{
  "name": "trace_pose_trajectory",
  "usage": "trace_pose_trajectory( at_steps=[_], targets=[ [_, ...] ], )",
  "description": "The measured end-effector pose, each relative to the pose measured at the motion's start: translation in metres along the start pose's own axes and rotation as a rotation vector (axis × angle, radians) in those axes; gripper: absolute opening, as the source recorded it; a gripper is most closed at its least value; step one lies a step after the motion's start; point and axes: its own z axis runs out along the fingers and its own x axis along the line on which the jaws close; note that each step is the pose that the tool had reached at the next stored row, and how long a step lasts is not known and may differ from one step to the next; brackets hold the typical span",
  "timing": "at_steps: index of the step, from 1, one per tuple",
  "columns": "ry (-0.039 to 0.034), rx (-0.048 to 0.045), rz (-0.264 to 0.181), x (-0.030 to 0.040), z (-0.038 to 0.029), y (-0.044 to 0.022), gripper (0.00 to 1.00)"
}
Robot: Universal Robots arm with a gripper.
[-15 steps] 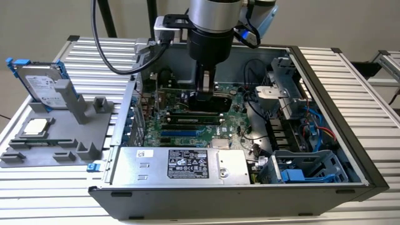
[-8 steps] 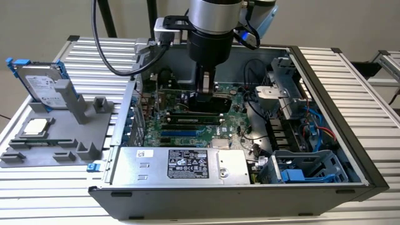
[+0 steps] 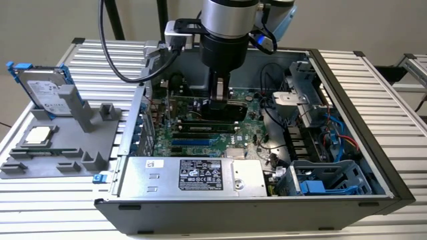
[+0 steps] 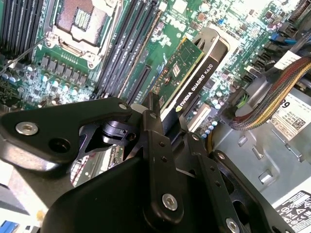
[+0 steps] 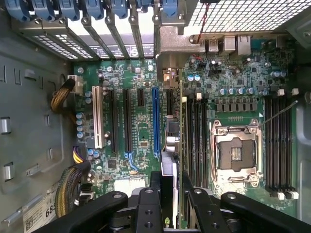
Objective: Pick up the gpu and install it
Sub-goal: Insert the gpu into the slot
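Note:
The gpu [image 4: 194, 73] is a green card with a black cover, standing on edge over the motherboard [image 3: 200, 137] inside the open computer case. My gripper [image 3: 220, 102] reaches down into the case and is shut on the card's upper edge. In the first wrist view the gpu [image 5: 176, 131] shows edge-on between my fingers [image 5: 146, 204], running beside the long blue slot [image 5: 155, 121], with its silver bracket toward the case's rear openings. In the second wrist view my gripper [image 4: 167, 114] clamps the card's middle. I cannot tell whether the card's edge sits in a slot.
The power supply [image 3: 193, 175] lies along the case's front and a drive cage [image 3: 327, 180] with cables stands on the exterior view's right. The empty CPU socket [image 5: 235, 153] and memory slots flank the card. Outside, a grey fixture holds a hard drive [image 3: 43, 90] and a CPU chip [image 3: 38, 135].

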Motion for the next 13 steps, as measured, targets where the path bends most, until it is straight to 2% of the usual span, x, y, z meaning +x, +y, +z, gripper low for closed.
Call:
trace_pose_trajectory(
  at_steps=[13],
  targets=[
    [-0.0008, 0.0085, 0.0, 0.0, 0.002, 0.0, 0.0]
  ],
)
